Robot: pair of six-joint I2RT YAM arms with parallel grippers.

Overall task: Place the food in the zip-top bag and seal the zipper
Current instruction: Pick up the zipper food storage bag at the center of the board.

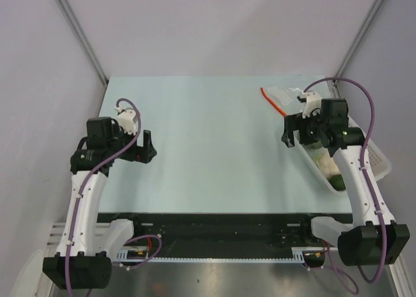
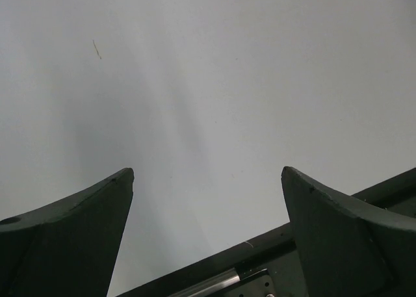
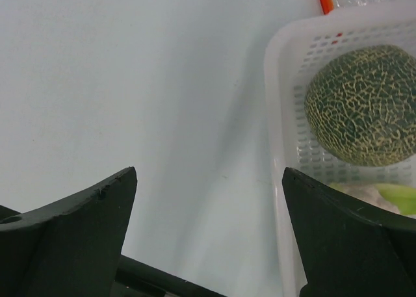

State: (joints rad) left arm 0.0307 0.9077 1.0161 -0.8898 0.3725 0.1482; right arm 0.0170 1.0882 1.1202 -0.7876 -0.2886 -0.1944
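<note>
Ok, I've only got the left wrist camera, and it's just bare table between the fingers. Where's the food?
Observer: The food sits in a white basket at the right edge of the table, partly under the right arm.
Operator: And the bag?
Observer: The clear bag lies at the far right corner, just beyond the basket.
Operator: Is the right tool holding anything?
Observer: No. The right tool is open and empty, over bare table beside the basket, with a netted green melon in the basket next to it.
</note>
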